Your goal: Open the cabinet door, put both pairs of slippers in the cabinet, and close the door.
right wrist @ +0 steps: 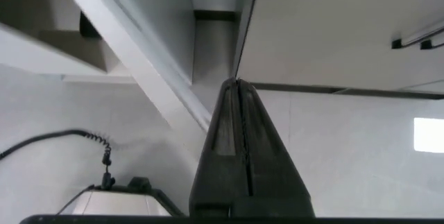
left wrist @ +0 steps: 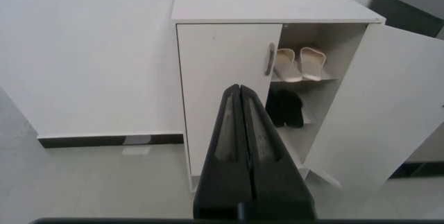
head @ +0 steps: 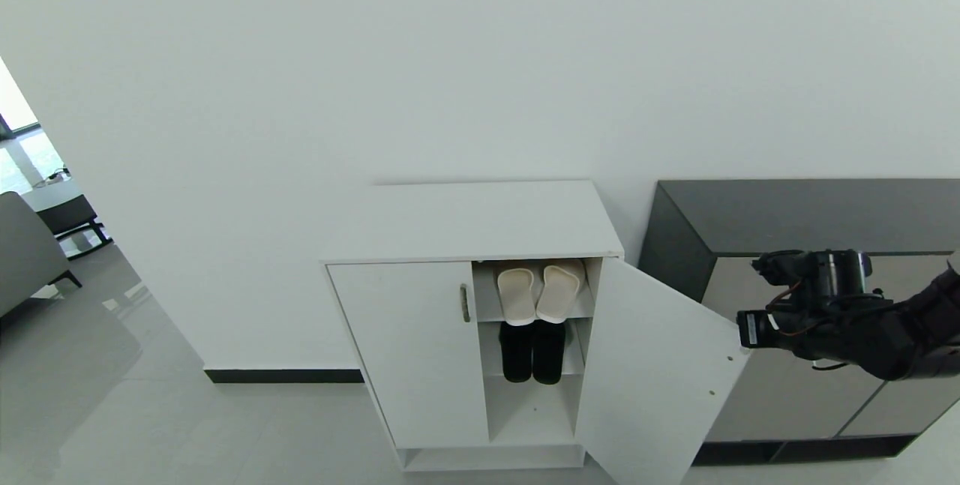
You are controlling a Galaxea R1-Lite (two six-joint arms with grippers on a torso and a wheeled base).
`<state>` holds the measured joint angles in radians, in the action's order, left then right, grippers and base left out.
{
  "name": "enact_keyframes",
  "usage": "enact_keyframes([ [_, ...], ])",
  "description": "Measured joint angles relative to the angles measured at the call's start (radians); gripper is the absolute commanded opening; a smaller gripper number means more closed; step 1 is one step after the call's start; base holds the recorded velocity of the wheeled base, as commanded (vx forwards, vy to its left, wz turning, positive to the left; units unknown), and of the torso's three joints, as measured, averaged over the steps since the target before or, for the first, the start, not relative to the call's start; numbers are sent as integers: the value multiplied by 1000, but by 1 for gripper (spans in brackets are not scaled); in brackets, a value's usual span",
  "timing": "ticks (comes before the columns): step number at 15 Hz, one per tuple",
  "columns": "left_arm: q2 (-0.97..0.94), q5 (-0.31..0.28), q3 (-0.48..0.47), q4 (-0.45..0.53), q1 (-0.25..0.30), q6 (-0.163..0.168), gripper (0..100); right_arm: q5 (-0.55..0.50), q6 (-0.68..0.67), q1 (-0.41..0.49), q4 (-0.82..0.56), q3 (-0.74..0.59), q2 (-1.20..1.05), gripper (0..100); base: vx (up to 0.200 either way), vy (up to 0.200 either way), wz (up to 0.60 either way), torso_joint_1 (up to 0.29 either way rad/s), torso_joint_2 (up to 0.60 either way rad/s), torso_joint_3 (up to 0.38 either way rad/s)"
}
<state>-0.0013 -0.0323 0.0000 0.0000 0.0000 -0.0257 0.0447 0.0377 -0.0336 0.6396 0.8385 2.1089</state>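
Observation:
The white cabinet (head: 480, 223) stands against the wall, its left door (head: 409, 350) closed and its right door (head: 660, 372) swung wide open. A white pair of slippers (head: 536, 291) lies on the upper shelf, a black pair (head: 532, 350) on the shelf below. My right gripper (head: 746, 329) is shut and empty beside the open door's free edge; whether it touches the door I cannot tell. In the right wrist view the shut gripper (right wrist: 238, 84) points at the door's edge (right wrist: 132, 50). My left gripper (left wrist: 240, 89) is shut and empty, in front of the closed left door (left wrist: 222, 78).
A dark grey sideboard (head: 810, 215) with mirrored fronts stands right of the cabinet, behind the open door. Bare tiled floor (head: 187, 432) spreads to the left, with a grey chair (head: 22, 252) at the far left edge.

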Motion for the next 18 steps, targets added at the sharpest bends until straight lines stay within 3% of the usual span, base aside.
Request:
enact_keyframes([
  [8,0,0,0,0,0,0,0,-60,13,-292,81,-206,-180,0,0,0,0,0,0,0],
  [14,0,0,0,0,0,0,0,-63,12,-322,96,-224,-184,0,0,0,0,0,0,0],
  [18,0,0,0,0,0,1,0,-79,11,-365,180,-225,-90,0,0,0,0,0,0,0],
])
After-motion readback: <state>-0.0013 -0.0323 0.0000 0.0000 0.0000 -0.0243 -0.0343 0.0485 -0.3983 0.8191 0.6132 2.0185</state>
